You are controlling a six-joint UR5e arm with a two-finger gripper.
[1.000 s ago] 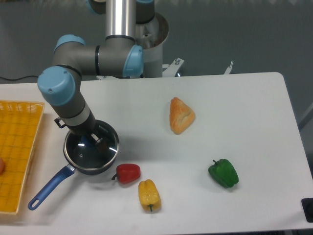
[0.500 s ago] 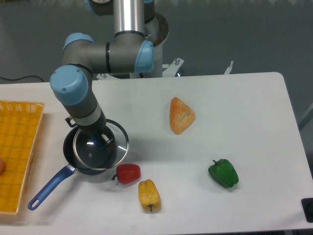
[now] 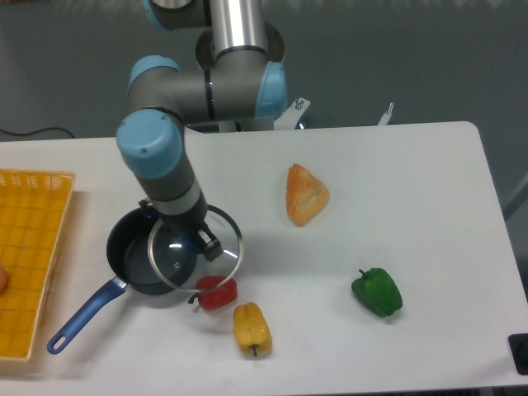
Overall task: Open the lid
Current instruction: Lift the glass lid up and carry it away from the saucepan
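Observation:
The lid (image 3: 177, 262), a clear glass disc with a thin metal rim, hangs lifted in my gripper (image 3: 198, 239). The gripper is shut on the lid's blue centre knob, which is mostly hidden between the fingers. The lid sits to the right of the dark saucepan (image 3: 132, 256) and overlaps only its right side, so most of the pan's inside shows. The lid's lower rim lies over the red pepper (image 3: 217, 293). The saucepan's long blue handle (image 3: 82, 318) points to the lower left.
A yellow pepper (image 3: 252, 327) lies just below the red one. A bread piece (image 3: 306, 195) lies mid-table and a green pepper (image 3: 377, 292) at the right. A yellow basket (image 3: 29, 247) stands at the left edge.
The gripper has carried the lid up and to the right, off the saucepan. The pan has stayed in place and its inside is now uncovered.

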